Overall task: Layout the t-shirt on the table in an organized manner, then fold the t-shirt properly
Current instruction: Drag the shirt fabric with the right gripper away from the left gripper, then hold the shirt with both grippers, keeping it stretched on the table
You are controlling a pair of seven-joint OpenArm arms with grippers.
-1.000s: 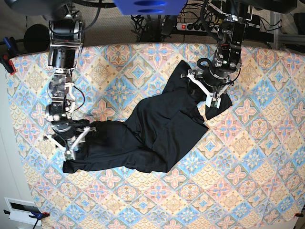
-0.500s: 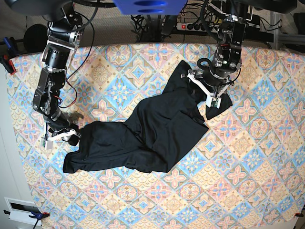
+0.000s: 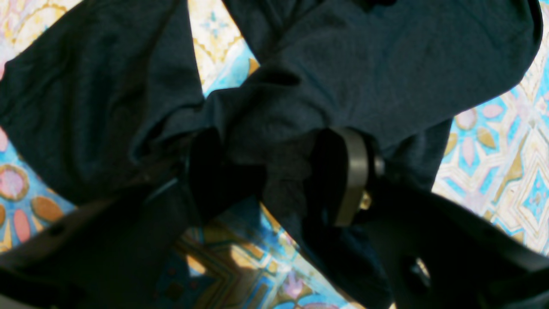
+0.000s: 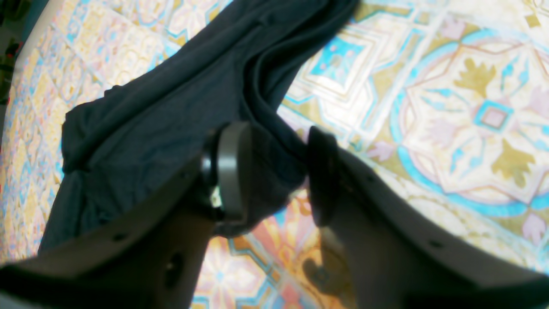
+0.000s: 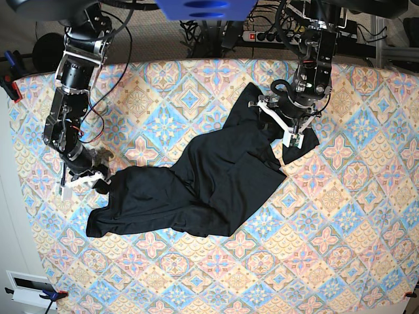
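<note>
Base view: crumpled black long-sleeved t-shirt (image 5: 209, 183) is lying diagonally on the diamond-patterned pastel table (image 5: 340, 229). Left gripper (image 3: 274, 180) is part open over bunched fabric; right gripper (image 4: 274, 171) is part open at the shirt's edge.

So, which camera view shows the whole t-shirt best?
The base view: the t-shirt lies there entire, crumpled diagonally on the table. The left wrist view shows only folds around the left gripper; the right wrist view shows one end at the right gripper.

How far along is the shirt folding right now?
Early. Done: nothing. The shirt lies crumpled across the table. In hand: nothing; the left gripper hovers part open over fabric at one end, and the right gripper straddles a bunched edge at the other. Left: spreading it flat, then every fold.
</note>
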